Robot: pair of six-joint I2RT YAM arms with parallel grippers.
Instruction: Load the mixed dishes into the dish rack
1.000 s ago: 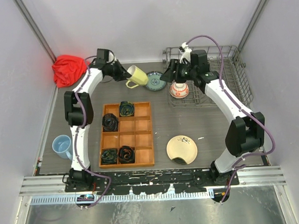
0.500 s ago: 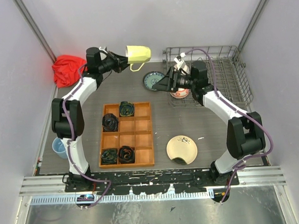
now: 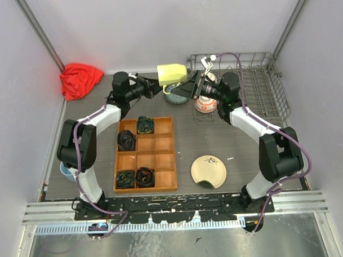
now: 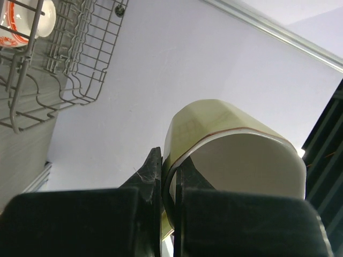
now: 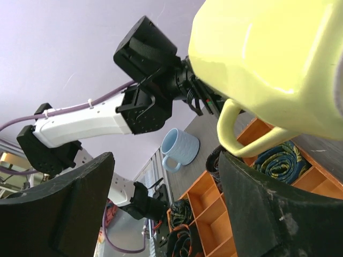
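My left gripper (image 3: 159, 80) is shut on the rim of the pale yellow mug (image 3: 172, 74) and holds it in the air, lying sideways, just left of the dish rack (image 3: 260, 80). In the left wrist view one of my fingers (image 4: 151, 170) is outside the mug (image 4: 236, 144) and the other inside. My right gripper (image 3: 188, 88) is open and faces the mug (image 5: 268, 53) from the right, not touching it. The teal plate (image 3: 176, 98) lies under the mug. A white-and-red bowl (image 3: 205, 105) sits at the rack's front left corner. The cream plate (image 3: 208, 171) lies at the front. The light blue cup (image 5: 179, 149) stands at the left.
The orange-brown wooden tray (image 3: 145, 155) with dark rolled items lies in the middle. The red cloth (image 3: 79, 78) is at the back left corner. The rack's wires (image 4: 53, 69) and the bowl (image 4: 27, 21) show in the left wrist view.
My left arm has carried the mug rightwards, up to the right gripper. The right gripper has stayed open by the rack's corner, facing left.
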